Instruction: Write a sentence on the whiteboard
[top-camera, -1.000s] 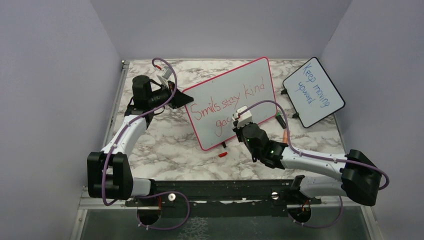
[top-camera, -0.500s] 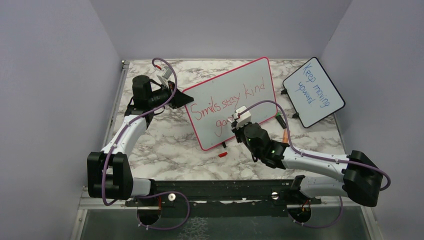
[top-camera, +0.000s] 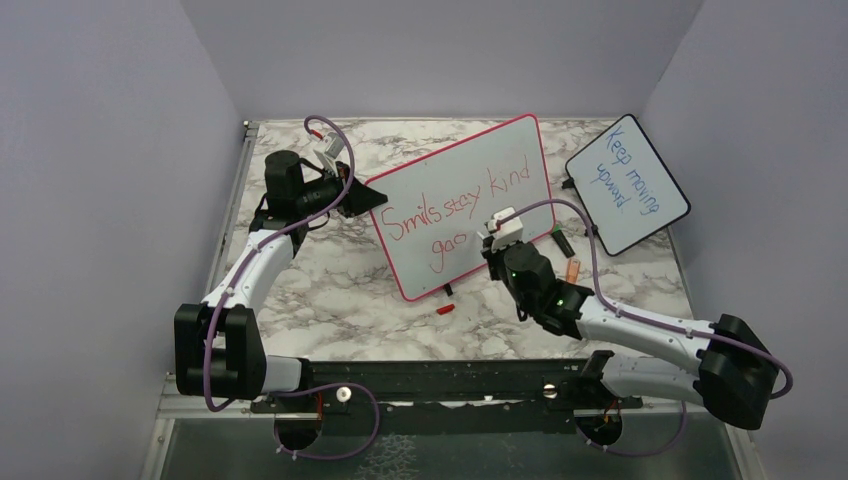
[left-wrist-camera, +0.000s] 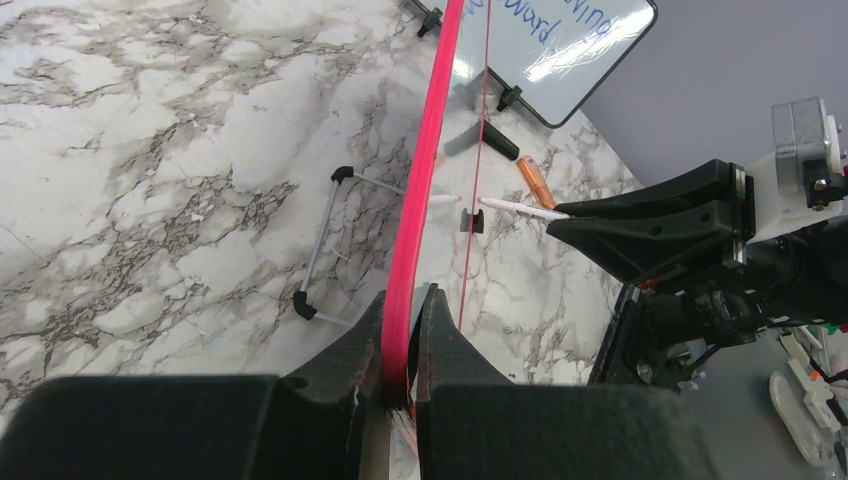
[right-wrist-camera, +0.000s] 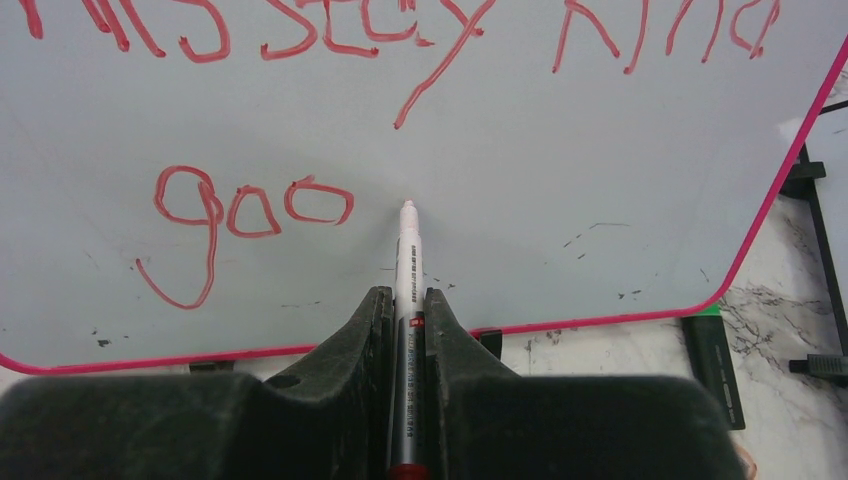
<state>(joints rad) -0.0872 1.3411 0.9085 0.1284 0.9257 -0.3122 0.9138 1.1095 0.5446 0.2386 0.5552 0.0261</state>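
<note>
Right wrist: right pincer (right-wrist-camera: 406, 297) clenched on slim white marker (right-wrist-camera: 407, 240) at the glossy pink-framed whiteboard (right-wrist-camera: 560, 150); left pincer (left-wrist-camera: 403, 300) clamps its edge.

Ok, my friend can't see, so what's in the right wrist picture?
The right gripper, shut on a white marker, points its tip at the pink-framed whiteboard, just right of the red letters "goo". More of the red sentence runs across the top.

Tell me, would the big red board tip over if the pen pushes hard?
Probably not: the left gripper clamps the whiteboard by its frame. Alone, it likely tips easily, standing on thin wire feet. It looks stiff and light.
</note>
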